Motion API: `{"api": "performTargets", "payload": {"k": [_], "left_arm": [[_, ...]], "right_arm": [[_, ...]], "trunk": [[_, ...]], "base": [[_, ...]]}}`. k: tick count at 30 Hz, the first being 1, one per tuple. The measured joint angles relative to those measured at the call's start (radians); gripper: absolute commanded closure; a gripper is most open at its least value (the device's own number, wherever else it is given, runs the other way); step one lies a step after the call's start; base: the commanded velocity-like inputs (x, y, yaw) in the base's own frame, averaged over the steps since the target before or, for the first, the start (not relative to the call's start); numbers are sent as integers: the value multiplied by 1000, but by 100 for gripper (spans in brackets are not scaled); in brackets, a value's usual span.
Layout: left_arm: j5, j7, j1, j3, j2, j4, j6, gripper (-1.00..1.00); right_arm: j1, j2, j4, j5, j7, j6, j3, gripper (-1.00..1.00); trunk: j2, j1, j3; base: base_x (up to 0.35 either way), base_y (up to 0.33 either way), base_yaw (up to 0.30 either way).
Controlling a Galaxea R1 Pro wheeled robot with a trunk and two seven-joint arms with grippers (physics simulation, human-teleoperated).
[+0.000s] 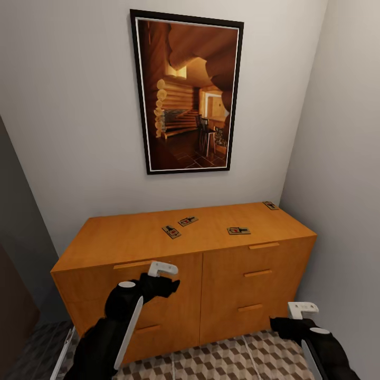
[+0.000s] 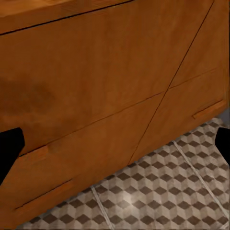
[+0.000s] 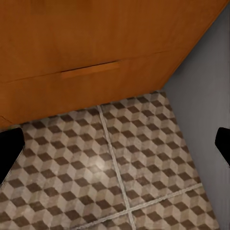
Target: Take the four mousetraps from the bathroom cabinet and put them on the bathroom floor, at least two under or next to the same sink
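Several mousetraps lie on the flat top of the orange-brown cabinet (image 1: 121, 237): one mousetrap (image 1: 171, 231) left of centre, a second (image 1: 188, 221) just behind it, a third (image 1: 238, 230) to the right, and another (image 1: 271, 205) at the back right corner. My left gripper (image 1: 164, 275) hangs open in front of the upper left drawer, below the top. Lower down, my right gripper (image 1: 302, 312) is open near the cabinet's right front corner, over the bathroom floor (image 1: 221, 361). The wrist views face the cabinet front (image 2: 96, 72) (image 3: 96, 33) and cube-pattern tiles (image 2: 158, 191) (image 3: 96, 167). The bathroom sink is out of view.
A framed picture (image 1: 187, 92) hangs on the wall above the cabinet. A grey wall (image 1: 343, 184) closes the right side, tight against the cabinet. A dark surface (image 1: 16, 295) stands at the left. Tiled floor lies between me and the cabinet.
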State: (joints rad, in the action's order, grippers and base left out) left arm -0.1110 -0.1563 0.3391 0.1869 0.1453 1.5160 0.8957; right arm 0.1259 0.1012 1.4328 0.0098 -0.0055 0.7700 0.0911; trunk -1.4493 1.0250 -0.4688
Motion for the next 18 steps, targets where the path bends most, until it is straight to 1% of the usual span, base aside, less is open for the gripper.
{"api": "performTargets", "payload": {"k": [1, 2, 8, 13, 14, 18], "left_arm": [[3, -1, 15, 0, 2, -1, 1, -100], [3, -1, 16, 0, 2, -1, 1, -100], [29, -38, 111, 2, 16, -3, 9, -100], [46, -73, 205, 3, 24, -4, 46, -100], [46, -73, 205, 3, 24, -4, 46, -100], [68, -90, 275, 4, 26, -5, 75, -100]], "right_arm": [[12, 0, 0, 0, 0, 8, 0, -100], [12, 0, 0, 0, 0, 8, 0, -100], [87, 1, 3, 0, 0, 62, 3, -100], [142, 1, 22, 0, 0, 107, 4, -100], [143, 1, 22, 0, 0, 108, 4, -100], [170, 3, 68, 1, -1, 153, 4, -100]], "trunk": [[0, 0, 0], [0, 0, 0], [0, 0, 0], [0, 0, 0], [0, 0, 0], [0, 0, 0]], "base": [[0, 0, 0], [0, 0, 0], [0, 0, 0], [0, 0, 0], [0, 0, 0], [0, 0, 0]]}}
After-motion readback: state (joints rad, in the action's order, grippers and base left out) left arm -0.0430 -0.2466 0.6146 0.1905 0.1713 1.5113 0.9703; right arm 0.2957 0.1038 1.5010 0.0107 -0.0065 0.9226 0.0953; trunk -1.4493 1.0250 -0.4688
